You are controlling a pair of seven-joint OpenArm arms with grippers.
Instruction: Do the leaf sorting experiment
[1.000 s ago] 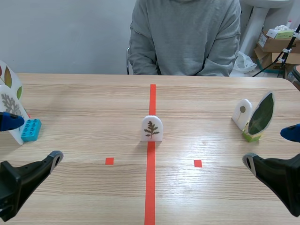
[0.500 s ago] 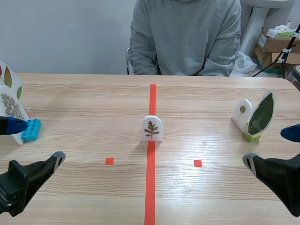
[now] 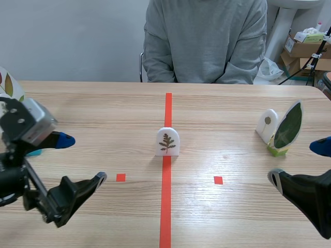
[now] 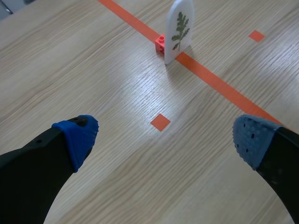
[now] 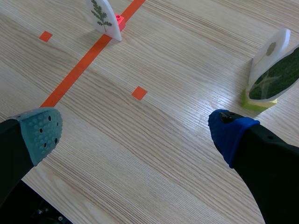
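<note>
A white arched card with a fern-like leaf (image 3: 167,141) stands on the red centre line, on a small red brick; it shows ahead of both grippers (image 4: 179,29) (image 5: 103,16). At the right stand a white card with a small round leaf (image 3: 267,124) and a tall dark green leaf card (image 3: 288,126) on a yellow-green brick (image 5: 256,101). My left gripper (image 3: 81,159) (image 4: 163,137) is open over bare table, left of the centre card. My right gripper (image 3: 298,163) (image 5: 135,130) is open near the front right, short of the green leaf card (image 5: 275,74).
A person in a grey sweater (image 3: 204,41) sits across the table. A leaf-printed card (image 3: 10,85) peeks out at the far left behind my left arm. Small red tape squares (image 3: 120,177) (image 3: 218,180) mark the table. Boxes (image 3: 305,49) stand beyond the table's right corner.
My left arm has come down and swung in toward the centre, now covering the left cards and the blue brick. The right arm and all cards have stayed put.
</note>
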